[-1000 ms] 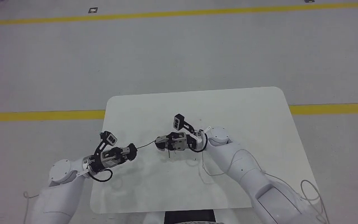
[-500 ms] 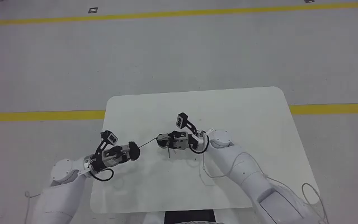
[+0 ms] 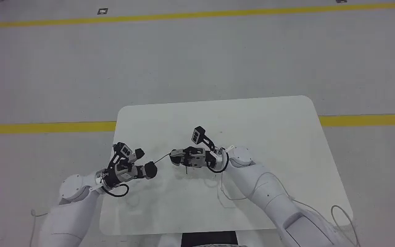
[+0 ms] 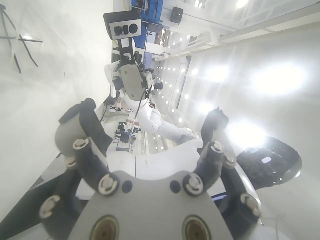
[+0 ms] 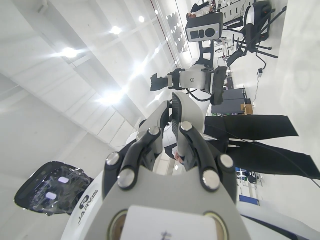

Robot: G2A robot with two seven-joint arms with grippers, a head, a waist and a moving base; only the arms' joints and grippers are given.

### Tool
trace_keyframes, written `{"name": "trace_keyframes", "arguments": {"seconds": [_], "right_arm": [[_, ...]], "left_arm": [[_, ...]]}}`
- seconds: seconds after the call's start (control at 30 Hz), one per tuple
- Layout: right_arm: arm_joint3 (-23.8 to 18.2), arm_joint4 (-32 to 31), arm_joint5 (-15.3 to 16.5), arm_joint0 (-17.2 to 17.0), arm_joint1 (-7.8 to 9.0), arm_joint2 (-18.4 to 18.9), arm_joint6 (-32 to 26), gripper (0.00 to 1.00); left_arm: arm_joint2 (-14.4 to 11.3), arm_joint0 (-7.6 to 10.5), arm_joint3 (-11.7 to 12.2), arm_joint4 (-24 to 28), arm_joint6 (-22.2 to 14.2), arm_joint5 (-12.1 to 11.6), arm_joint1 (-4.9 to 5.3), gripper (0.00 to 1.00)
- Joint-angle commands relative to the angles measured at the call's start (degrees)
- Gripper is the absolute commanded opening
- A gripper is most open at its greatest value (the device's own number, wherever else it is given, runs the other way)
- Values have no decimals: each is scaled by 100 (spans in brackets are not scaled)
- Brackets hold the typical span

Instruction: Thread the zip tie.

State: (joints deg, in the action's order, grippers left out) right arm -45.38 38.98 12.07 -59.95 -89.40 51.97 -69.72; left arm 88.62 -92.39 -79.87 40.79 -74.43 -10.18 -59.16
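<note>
Thin black zip tie (image 3: pixel 162 158) sits pinched in my right gripper (image 3: pixel 174 157) over the white rounded table (image 3: pixel 278 123), tail aimed at my spread left gripper (image 3: pixel 146 163); advisable: align left jaws squarely on tail before closing.

Right end effector (image 5: pixel 172 106): fingers pressed together.
The left end effector (image 5: pixel 187 82) faces it from farther off, its fingers (image 5: pixel 157 83) spread wide apart.

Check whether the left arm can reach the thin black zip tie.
Probably yes: the left gripper, jaws open, sits beside the free end of the thin black zip tie, nothing between; the right gripper holds the other end.
</note>
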Motion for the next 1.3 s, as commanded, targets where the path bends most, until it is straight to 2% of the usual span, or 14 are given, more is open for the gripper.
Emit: {"name": "trace_keyframes", "arguments": {"seconds": [0.0, 0.23, 0.4, 0.63, 0.83, 0.97, 1.0, 1.03, 1.07, 1.1, 1.27], "right_arm": [[0, -1, -1, 0, 0, 0, -1, 0], [-439, 26, -2, -245, 32, 53, 411, 0], [-527, 7, -74, -275, 26, -10, 458, 0], [-527, 7, -74, -275, 26, -10, 458, 0], [-818, -312, -183, -429, 68, -59, 832, 0], [-897, -453, -247, -457, 90, -89, 931, 0], [-909, -494, -256, -454, 96, -93, 956, 0], [-922, -528, -269, -452, 101, -97, 972, 0], [-934, -568, -280, -448, 108, -100, 989, 0], [-946, -628, -286, -445, 118, -99, 1023, 0], [-1030, -844, -318, -453, 164, -84, 1129, 0]], "left_arm": [[-7, 2, -5, -2, 35, 7, -2, 100], [-171, 8, -127, 60, 245, 47, -9, 100], [-254, 26, -141, 33, 387, -99, -16, 100], [-254, 26, -141, 33, 387, -99, -16, 100], [-363, 42, -208, 55, 497, -8, -14, 100], [-369, 50, -216, -5, 535, -45, 1, 100], [-368, 54, -209, 2, 538, -47, 4, 93], [-369, 57, -203, 3, 539, -49, 7, 82], [-368, 60, -197, 5, 542, -51, 10, 68], [-368, 63, -192, 3, 550, -58, 14, 49], [-379, 68, -181, 5, 563, -54, 29, 35]]}}
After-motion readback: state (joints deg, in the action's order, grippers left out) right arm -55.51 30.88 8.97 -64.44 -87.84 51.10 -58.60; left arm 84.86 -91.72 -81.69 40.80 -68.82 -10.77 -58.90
